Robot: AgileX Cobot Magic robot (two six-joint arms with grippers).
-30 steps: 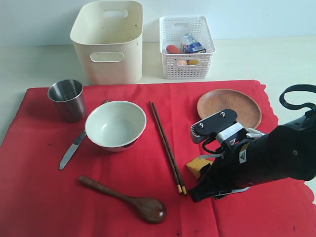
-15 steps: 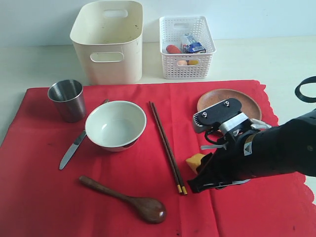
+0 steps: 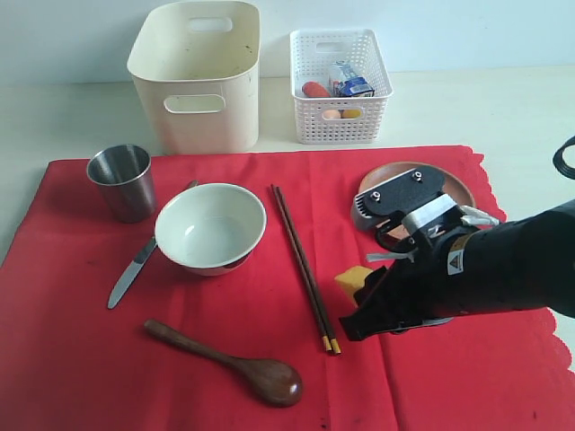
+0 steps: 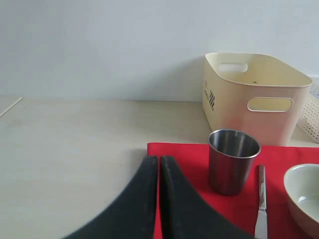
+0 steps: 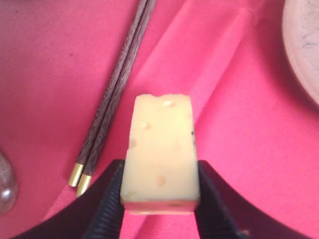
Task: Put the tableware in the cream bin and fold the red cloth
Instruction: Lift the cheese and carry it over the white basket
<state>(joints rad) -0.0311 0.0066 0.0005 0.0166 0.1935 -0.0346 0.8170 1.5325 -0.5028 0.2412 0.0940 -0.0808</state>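
1. Between the right jaws sits the cheese (image 5: 162, 154), gripped on both sides, over the cloth (image 3: 90, 359).
2. Just left of it lie the chopsticks (image 3: 304, 265), long axis running far to near, gold tips near.
3. Far and left stands the bin (image 3: 196, 76); the basket (image 3: 340, 85) is almost straight beyond the cheese.
4. Left jaws are closed and empty, nearest the cup (image 4: 233, 160).

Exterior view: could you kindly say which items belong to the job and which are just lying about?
Job: steel cup, white bowl, knife, chopsticks, wooden spoon, brown plate, cream bin, red cloth, cheese.
Lying about: white lattice basket.
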